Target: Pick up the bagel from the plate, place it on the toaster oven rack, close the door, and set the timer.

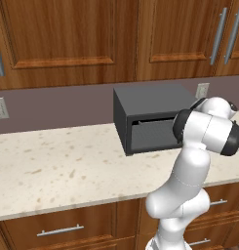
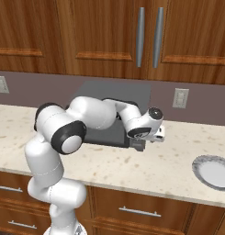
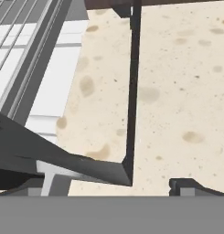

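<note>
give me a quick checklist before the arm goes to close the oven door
1. Gripper empty and jaws open: ok, nothing between them.
2. Bagel on the toaster oven rack: cannot tell, the arm hides much of the opening.
3. Plate cleared of the bagel: ok, it looks bare.
4. Door not yet shut: ok, the hand view shows it edge-on over the counter.
5. Toaster oven standing upright on the counter: ok.
</note>
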You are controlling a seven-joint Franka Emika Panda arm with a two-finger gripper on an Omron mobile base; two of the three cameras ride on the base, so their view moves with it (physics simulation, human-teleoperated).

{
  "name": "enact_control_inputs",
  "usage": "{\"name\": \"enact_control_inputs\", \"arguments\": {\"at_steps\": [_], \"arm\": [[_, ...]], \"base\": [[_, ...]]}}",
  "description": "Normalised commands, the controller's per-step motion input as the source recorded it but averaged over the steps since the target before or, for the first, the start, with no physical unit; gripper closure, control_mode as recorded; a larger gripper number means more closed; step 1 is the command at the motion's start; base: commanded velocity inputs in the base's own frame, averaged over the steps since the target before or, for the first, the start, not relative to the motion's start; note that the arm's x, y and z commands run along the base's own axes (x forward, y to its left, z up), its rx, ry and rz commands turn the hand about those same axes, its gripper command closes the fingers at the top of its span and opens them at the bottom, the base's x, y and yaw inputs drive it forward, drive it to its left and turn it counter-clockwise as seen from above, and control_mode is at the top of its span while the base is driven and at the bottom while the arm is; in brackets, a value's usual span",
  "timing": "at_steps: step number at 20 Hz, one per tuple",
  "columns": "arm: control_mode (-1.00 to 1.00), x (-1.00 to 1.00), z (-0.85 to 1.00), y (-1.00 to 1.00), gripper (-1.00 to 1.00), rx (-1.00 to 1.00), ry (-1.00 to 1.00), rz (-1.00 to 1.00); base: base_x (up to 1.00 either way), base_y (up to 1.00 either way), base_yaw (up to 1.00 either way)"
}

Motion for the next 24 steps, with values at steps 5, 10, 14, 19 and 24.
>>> {"name": "enact_control_inputs", "arguments": {"at_steps": [5, 10, 14, 19, 24], "arm": [[-1.00, 0.24, 0.00, 0.00, -1.00, 0.00, -0.04, -0.03], [-1.00, 0.47, 0.00, 0.00, -1.00, 0.00, -0.03, -0.03], [-1.00, 0.62, 0.00, -0.01, 1.00, 0.02, 0.00, -0.01], [-1.00, 0.72, 0.00, -0.37, 1.00, 0.15, 0.03, 0.00], [-1.00, 0.64, 0.00, -0.62, 1.00, 0.24, 0.03, 0.00]], "base": [[0.00, 0.00, 0.00], [0.00, 0.00, 0.00], [0.00, 0.00, 0.00], [0.00, 0.00, 0.00], [0.00, 0.00, 0.00]]}}
